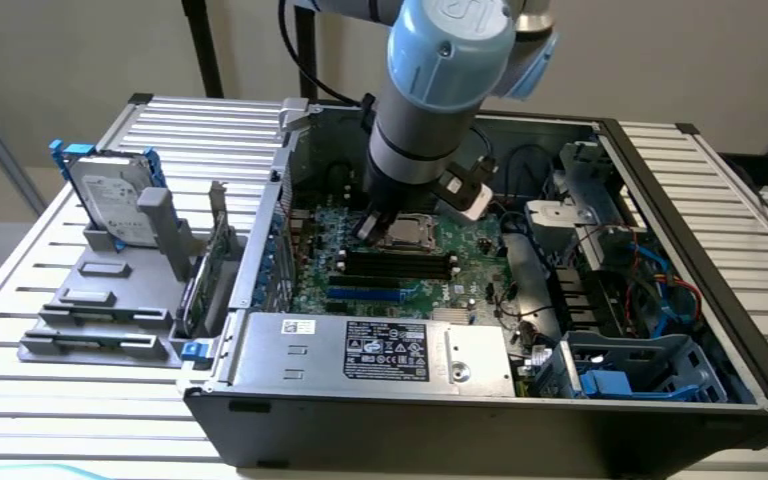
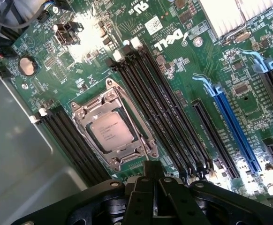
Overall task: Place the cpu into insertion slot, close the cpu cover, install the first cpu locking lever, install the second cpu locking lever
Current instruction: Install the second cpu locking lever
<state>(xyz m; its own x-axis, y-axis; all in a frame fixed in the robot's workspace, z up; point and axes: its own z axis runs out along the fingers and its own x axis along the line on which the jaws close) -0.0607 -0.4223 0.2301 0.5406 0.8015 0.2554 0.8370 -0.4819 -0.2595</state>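
An open desktop computer case [image 1: 651, 300] is seen lying on a slatted metal tabletop [image 1: 211, 130], with a green motherboard [image 2: 174, 70] exposed inside. The insertion slot [image 2: 114, 130] is taken as the landmark. The cpu [image 2: 112, 131], a silvery square chip, is seated in the slot, and the cpu cover [image 2: 87, 112], a thin silver frame with a cut-out centre, is laid flat around it. A thin metal lever [image 2: 147, 143] is seen running along one edge of the cover. Long black memory slots [image 2: 164, 112] are set just beside the slot on one side, and a shorter black bank [image 2: 71, 140] on the opposite side. A blue connector strip [image 2: 232, 126] lies well beyond the longer memory slots. The gripper [image 2: 154, 174] is positioned just above the board near the slot's edge; its jaws are drawn fully together and nothing is held between them. In the exterior view, the arm [image 1: 438, 90] is shown reaching down into the case over the slot.
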